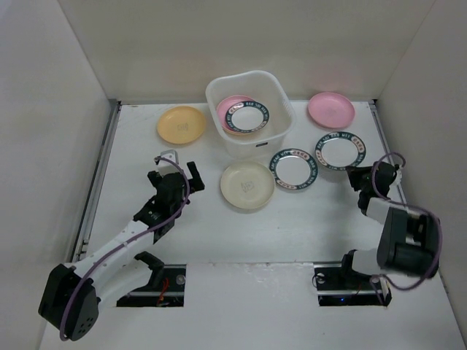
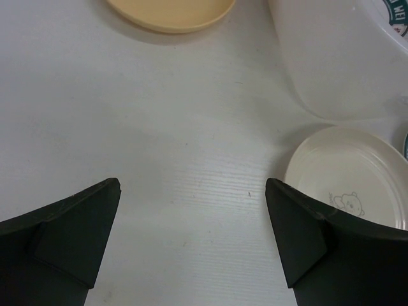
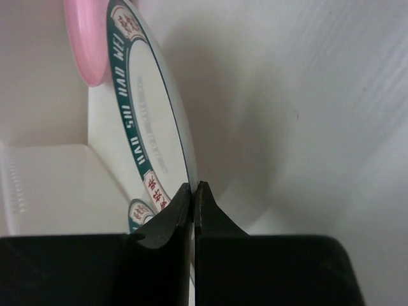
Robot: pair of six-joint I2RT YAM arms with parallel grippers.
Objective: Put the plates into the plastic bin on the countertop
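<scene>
L of the plastic bin point(image 1: 237, 143), a yellow-orange plate point(image 1: 182, 124) lies untouched. My left gripper point(image 1: 177, 169) hangs front-left of the bin, fingers spread wide, holding nothing. Inside the bin I count at least 2: a pink plate point(image 1: 228, 107) & a teal-rimmed plate point(image 1: 248, 117). Just in front of the bin, a cream plate point(image 1: 247, 185) and a 2nd teal-rimmed plate point(image 1: 293, 169) lie on the countertop point(image 1: 219, 233). R of the bin, my right gripper point(image 3: 193, 190) pinches the rim of a 3rd teal-rimmed plate point(image 1: 340, 150); a 2nd pink plate point(image 1: 330, 109) lies back-right. Approx 5 to go, I reckon.
</scene>
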